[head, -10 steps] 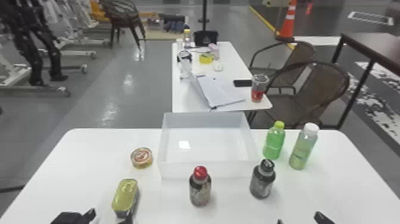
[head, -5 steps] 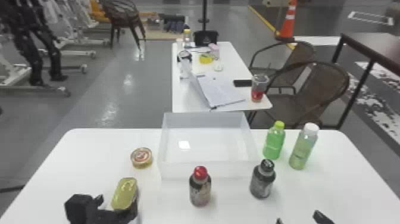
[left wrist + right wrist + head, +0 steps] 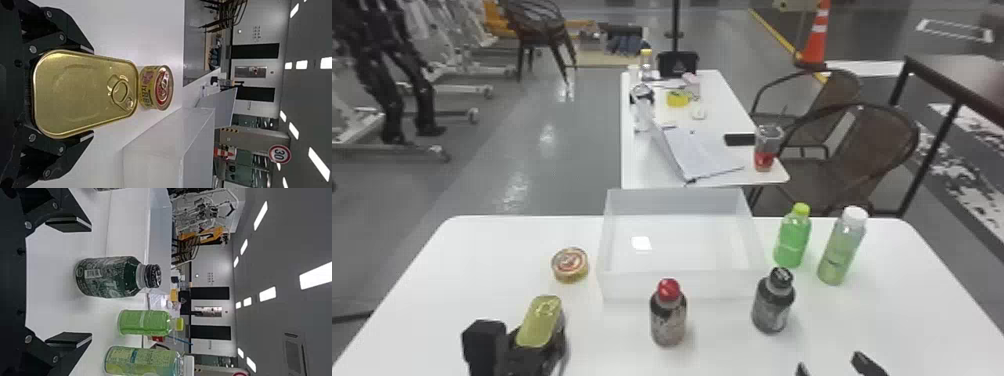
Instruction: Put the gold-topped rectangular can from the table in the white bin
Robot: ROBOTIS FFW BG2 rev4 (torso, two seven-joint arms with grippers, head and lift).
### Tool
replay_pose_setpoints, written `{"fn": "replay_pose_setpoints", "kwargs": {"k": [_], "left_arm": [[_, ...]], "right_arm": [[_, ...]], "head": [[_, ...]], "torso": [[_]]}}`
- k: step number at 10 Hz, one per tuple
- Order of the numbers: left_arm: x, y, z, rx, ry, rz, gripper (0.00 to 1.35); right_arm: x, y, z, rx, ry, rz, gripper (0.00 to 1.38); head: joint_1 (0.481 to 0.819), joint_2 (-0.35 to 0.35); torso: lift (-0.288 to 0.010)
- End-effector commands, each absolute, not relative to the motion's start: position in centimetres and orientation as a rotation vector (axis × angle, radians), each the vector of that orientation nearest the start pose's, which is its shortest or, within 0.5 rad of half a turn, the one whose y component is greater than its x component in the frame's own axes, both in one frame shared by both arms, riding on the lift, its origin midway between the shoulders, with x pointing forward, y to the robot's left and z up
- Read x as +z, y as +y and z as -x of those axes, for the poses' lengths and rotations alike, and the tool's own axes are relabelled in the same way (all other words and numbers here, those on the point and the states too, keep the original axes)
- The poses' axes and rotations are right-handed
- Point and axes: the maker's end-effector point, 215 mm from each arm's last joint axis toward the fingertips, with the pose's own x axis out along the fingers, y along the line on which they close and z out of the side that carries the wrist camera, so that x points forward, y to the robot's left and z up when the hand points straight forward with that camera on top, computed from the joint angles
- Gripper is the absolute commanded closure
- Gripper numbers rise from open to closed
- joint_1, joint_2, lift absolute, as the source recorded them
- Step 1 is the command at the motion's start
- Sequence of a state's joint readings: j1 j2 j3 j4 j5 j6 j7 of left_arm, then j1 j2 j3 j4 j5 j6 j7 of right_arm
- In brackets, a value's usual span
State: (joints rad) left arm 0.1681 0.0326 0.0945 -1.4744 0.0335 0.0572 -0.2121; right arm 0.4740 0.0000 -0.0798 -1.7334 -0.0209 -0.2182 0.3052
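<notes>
In the head view my left gripper [image 3: 538, 342] is at the table's near left, shut on the gold-topped rectangular can [image 3: 541, 320]. The left wrist view has the can [image 3: 74, 94] between the two fingers of my left gripper [image 3: 89, 93], one along each long side, its gold lid and pull ring facing the camera. The white bin [image 3: 682, 286] stands farther back, right of the can. My right gripper [image 3: 832, 367] waits at the near right edge; in the right wrist view the right gripper [image 3: 90, 282] is open.
A round can [image 3: 570, 265] sits between the held can and the bin's left side. A red-capped bottle [image 3: 668, 315] and a black-capped bottle [image 3: 773, 302] stand before the bin. Right of it are a green bottle [image 3: 792, 237] and a white-capped bottle [image 3: 842, 247].
My left gripper has come forward from the near edge and taken hold of the rectangular can, which has shifted slightly. The right gripper has stayed in place.
</notes>
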Motion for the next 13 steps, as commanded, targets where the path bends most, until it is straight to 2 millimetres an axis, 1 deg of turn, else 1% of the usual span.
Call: {"fn": "replay_pose_setpoints", "kwargs": {"k": [1, 2, 3, 4, 5, 6, 7, 8, 9, 10, 12, 13], "left_arm": [[-50.3, 24.6, -50.8, -0.116, 0.321, 0.033, 0.97], [-50.1, 24.4, -50.8, -0.123, 0.319, 0.017, 0.97], [-49.3, 24.4, -51.0, -0.124, 0.304, 0.004, 0.98], [-47.4, 24.8, -51.0, -0.12, 0.272, -0.025, 0.98], [-42.6, 24.8, -51.3, -0.113, 0.189, -0.071, 0.98], [-37.2, 24.5, -51.8, -0.11, 0.114, -0.136, 0.98], [-32.5, 23.5, -52.4, -0.118, 0.037, -0.168, 0.98], [-29.4, 22.2, -53.5, -0.147, -0.013, -0.149, 0.98], [-27.8, 20.2, -55.0, -0.223, -0.022, -0.113, 0.98], [-26.8, 17.8, -56.5, -0.313, -0.016, -0.127, 0.98], [-26.9, 12.4, -58.8, -0.498, 0.007, -0.165, 0.98], [-27.9, 9.7, -59.6, -0.574, 0.03, -0.17, 0.98]], "right_arm": [[-43.0, -21.0, -42.3, 0.226, 0.095, -0.004, 0.4], [-43.0, -21.0, -42.3, 0.226, 0.095, -0.004, 0.43], [-43.0, -21.0, -42.3, 0.226, 0.095, -0.004, 0.44], [-43.0, -20.9, -42.3, 0.228, 0.095, -0.005, 0.44], [-43.1, -21.0, -42.3, 0.226, 0.095, -0.009, 0.44], [-43.1, -21.0, -42.2, 0.225, 0.096, -0.012, 0.44], [-43.1, -21.0, -42.2, 0.225, 0.096, -0.012, 0.44], [-43.1, -21.0, -42.3, 0.225, 0.096, -0.014, 0.44], [-43.2, -20.7, -42.4, 0.23, 0.096, -0.017, 0.44], [-43.1, -20.5, -42.5, 0.236, 0.094, -0.019, 0.44], [-43.2, -20.2, -42.7, 0.243, 0.093, -0.023, 0.44], [-43.2, -20.1, -42.8, 0.244, 0.093, -0.025, 0.44]], "head": [[0.549, 0.0], [0.549, 0.0], [0.549, 0.0], [0.549, 0.0], [0.549, 0.0], [0.549, 0.0], [0.549, 0.0], [0.549, 0.0], [0.549, 0.0], [0.549, 0.0], [0.549, 0.0], [0.549, 0.0]], "torso": [[-0.1], [-0.1], [-0.1], [-0.1], [-0.1], [-0.1], [-0.1], [-0.1], [-0.1], [-0.1], [-0.1], [-0.1]]}}
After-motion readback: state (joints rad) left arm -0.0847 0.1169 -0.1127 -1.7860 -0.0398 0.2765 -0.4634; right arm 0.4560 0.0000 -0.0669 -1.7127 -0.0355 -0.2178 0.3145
